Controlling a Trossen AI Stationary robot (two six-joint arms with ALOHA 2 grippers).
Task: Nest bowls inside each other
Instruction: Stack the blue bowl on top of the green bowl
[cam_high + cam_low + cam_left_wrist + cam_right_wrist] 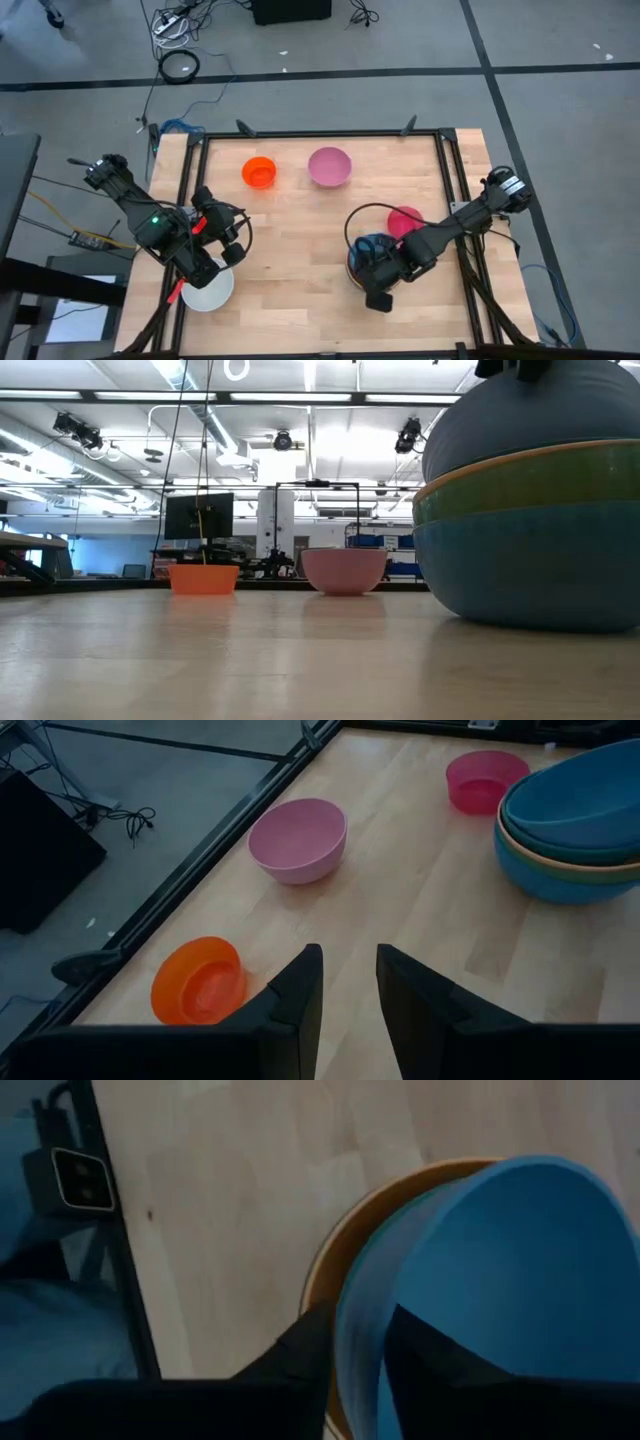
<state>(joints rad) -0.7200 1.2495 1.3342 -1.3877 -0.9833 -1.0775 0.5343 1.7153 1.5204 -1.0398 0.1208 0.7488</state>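
Observation:
A stack of nested bowls (368, 262) stands near the table's right front: a teal-blue one (530, 580) at the bottom, green and orange rims above it, and a blue bowl (500, 1280) lying tilted on top. My right gripper (360, 1355) hangs over it, pointing down, open, with one finger outside that blue bowl's rim and one inside. Loose on the table stand an orange bowl (259, 171), a pink bowl (329, 166), a magenta bowl (405, 221) and a white bowl (208, 290). My left gripper (350, 990) is open above the table's left side, with nothing between its fingers. My right gripper comes from above with the blue bowl's rim (358, 1315) between its two fingers, one finger (312, 1342) outside the wall and the other inside. Whether either finger touches the wall, I cannot tell. The bowl rests tilted in the stack.
Black rails (195, 200) run along the table's left, far and right edges. Bare wood lies in the middle of the table, between the left arm and the stack. The white bowl sits partly under my left arm at the near left.

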